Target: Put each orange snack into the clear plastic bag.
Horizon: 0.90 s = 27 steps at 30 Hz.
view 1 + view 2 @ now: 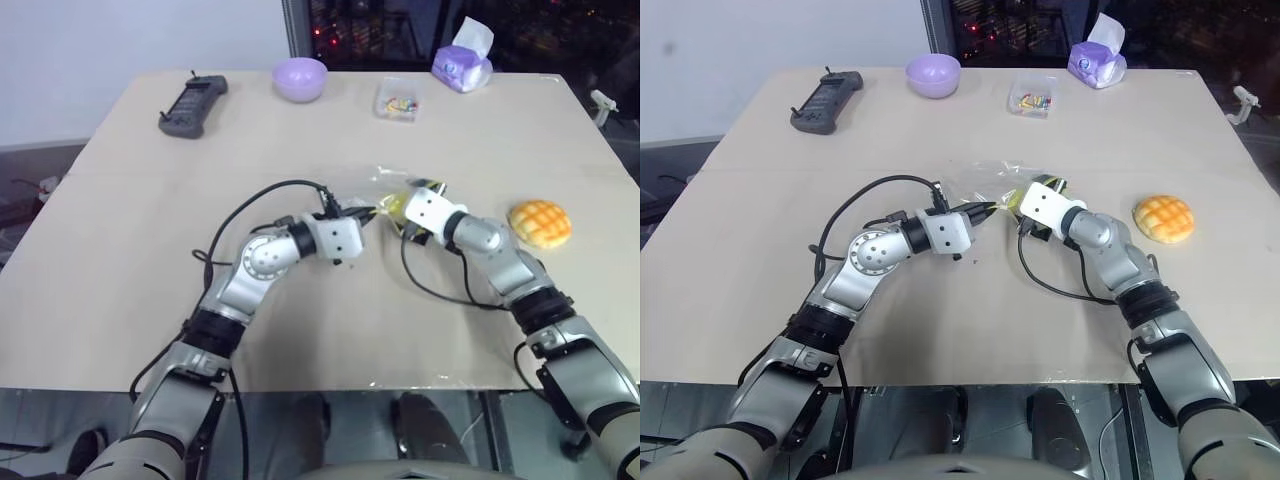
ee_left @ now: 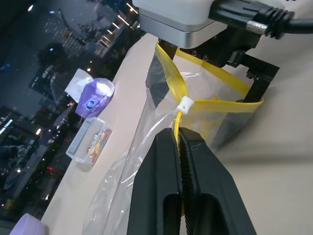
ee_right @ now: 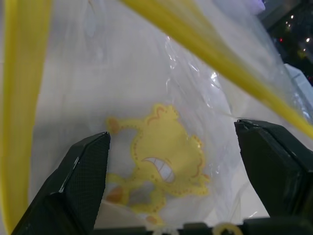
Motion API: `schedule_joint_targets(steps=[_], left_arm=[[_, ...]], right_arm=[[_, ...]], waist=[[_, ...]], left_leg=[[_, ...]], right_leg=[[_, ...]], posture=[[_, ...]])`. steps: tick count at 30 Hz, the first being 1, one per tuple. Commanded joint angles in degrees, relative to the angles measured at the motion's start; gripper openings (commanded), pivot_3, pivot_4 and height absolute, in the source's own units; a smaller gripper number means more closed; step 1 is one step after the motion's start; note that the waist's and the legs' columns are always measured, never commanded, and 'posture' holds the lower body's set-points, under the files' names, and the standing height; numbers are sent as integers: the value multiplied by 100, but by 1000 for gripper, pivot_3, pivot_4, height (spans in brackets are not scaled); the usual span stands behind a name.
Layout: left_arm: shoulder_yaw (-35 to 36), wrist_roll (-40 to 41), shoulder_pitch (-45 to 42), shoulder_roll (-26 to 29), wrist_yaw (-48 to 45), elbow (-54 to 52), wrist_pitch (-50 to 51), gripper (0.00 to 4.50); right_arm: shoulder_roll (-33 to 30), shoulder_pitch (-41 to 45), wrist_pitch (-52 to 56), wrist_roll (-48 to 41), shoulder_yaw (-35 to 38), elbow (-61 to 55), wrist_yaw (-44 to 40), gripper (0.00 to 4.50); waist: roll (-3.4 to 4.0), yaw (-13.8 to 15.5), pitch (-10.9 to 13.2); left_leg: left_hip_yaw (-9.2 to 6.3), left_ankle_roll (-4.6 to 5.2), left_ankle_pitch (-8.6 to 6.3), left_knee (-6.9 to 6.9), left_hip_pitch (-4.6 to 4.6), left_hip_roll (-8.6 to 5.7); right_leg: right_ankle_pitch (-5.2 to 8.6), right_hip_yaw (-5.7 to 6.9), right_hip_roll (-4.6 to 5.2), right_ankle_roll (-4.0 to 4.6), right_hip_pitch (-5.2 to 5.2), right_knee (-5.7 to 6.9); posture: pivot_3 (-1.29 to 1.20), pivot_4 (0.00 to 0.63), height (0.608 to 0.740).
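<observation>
The clear plastic bag (image 1: 385, 190) lies crinkled at the table's middle, its yellow sealing strip (image 2: 176, 93) facing me. My left gripper (image 2: 178, 134) is shut on that strip beside the white slider, holding the corner where both lips of the mouth meet. In the head views my right gripper (image 1: 408, 196) meets the bag from the right. Its fingers (image 3: 83, 166) stand open and wide apart inside the bag's mouth, with the yellow cartoon patch (image 3: 161, 166) showing between them. The orange snack (image 1: 540, 223), a domed bun with a crosshatch top, rests on the table to the right of my right arm, untouched.
Along the far edge stand a purple bowl (image 1: 300, 78), a small clear box of colourful bits (image 1: 397, 100) and a purple tissue pack (image 1: 462, 62). A black handheld controller (image 1: 193, 105) lies at the far left. Cables loop from both wrists over the tabletop.
</observation>
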<state>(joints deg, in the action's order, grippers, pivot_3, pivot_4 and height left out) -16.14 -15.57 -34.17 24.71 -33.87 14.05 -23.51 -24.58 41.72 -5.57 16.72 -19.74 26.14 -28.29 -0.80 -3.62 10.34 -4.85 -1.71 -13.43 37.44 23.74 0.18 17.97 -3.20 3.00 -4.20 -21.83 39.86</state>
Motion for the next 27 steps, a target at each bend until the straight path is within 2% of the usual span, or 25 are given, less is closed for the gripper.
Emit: schedule_joint_targets(steps=[1, 7, 9, 11, 13, 20, 27], left_arm=[[128, 42, -43, 11, 134, -154, -22, 0], [249, 51, 110, 112, 246, -232, 135, 0], [258, 59, 204, 135, 276, -271, 171, 0], [254, 40, 343, 133, 315, -284, 193, 0], [255, 11, 403, 116, 348, -290, 192, 0], [256, 5, 429, -8, 424, -415, 332, 0], [219, -29, 462, -16, 423, -401, 316, 0]], right_arm=[[-162, -186, 400, -299, 284, -577, -434, 4466], [-663, -1074, 2295, -1814, 1281, -2901, -1520, 4466], [-731, -1337, 3124, -2441, 1808, -3670, -1541, 4466], [-747, -1579, 4159, -3448, 2416, -4436, -1646, 4466], [-832, -1772, 4632, -3933, 2911, -4768, -1604, 4466], [-1138, -2217, 4277, -3126, 3856, -3608, -223, 4466], [-1064, -2222, 4154, -2925, 4062, -2489, 467, 4466]], waist=[[0, 2, 0], [1, 79, 0], [1, 122, 0], [2, 125, 0], [2, 128, 0], [0, 183, -1], [3, 121, -3]], left_leg=[[0, 0, 0, 0, 0, 0], [-7, 7, -4, 0, 9, -3], [-9, 23, -13, 1, 6, -4], [-9, 24, -14, 1, 3, -2], [-12, 24, -14, 1, 0, 0], [-13, 25, -14, 10, -1, -7], [-4, 25, -14, 8, -3, -5]], right_leg=[[0, 0, 0, 0, 0, 0], [0, 4, 3, 0, 0, -5], [0, 6, 4, 0, 3, -4], [0, 6, 2, 0, 5, -2], [0, 9, 1, 0, 11, -2], [-1, 15, 7, -1, 19, 0], [-1, 6, 6, -1, 17, 0]], posture=[[0, 150, 740], [0, 150, 740], [0, 150, 740], [0, 150, 740], [0, 150, 740], [0, 150, 740], [0, 150, 740]])
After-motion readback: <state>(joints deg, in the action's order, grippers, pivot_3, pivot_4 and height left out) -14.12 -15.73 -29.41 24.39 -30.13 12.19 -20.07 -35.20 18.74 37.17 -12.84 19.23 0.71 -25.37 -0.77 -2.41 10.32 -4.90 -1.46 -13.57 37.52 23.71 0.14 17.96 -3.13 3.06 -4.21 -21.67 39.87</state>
